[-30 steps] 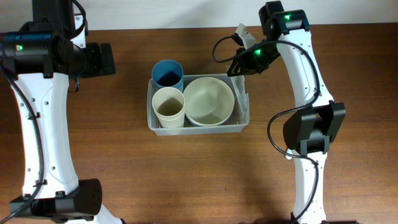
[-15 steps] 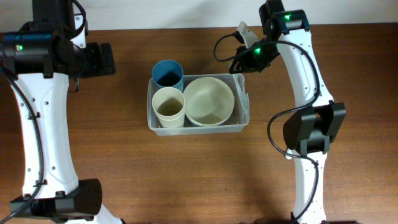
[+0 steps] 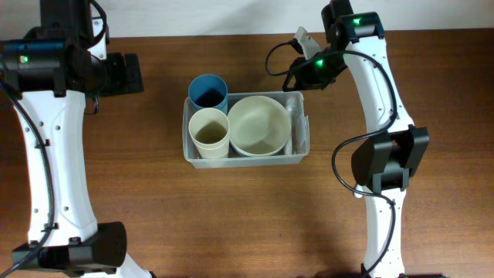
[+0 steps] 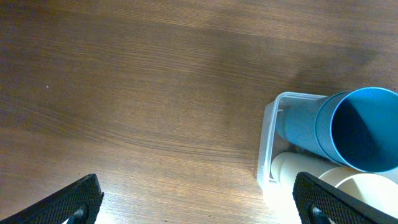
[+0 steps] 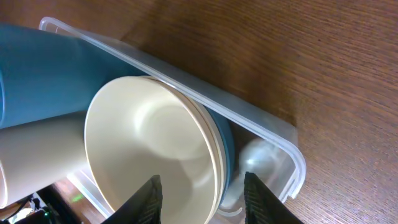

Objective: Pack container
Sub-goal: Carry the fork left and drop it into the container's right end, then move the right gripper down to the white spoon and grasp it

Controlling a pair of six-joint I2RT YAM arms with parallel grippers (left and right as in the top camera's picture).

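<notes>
Finding: the clear, see-through plastic rectangular container [image 3: 245,160] sits mid-counter, on the brown wooden counter [image 3: 231,216]. It holds a tall blue plastic cup [image 3: 208,90], a cream plastic cup [image 3: 210,133] and a round cream bowl [image 3: 258,125]. Change noted: a small pale, rounded item [image 3: 291,116], seemingly a spoon, now lies in the narrow gap between the bowl and the container's right end wall. A second ago that gap showed no such item, and the right end effector [image 5: 202,202] stood over that corner. It is still there, with its fingers parted and nothing between them. The left end effector [image 4: 199,205] hangs wide open and empty over bare counter, left of the container. Assessment: the item appears to have been released inside.
</notes>
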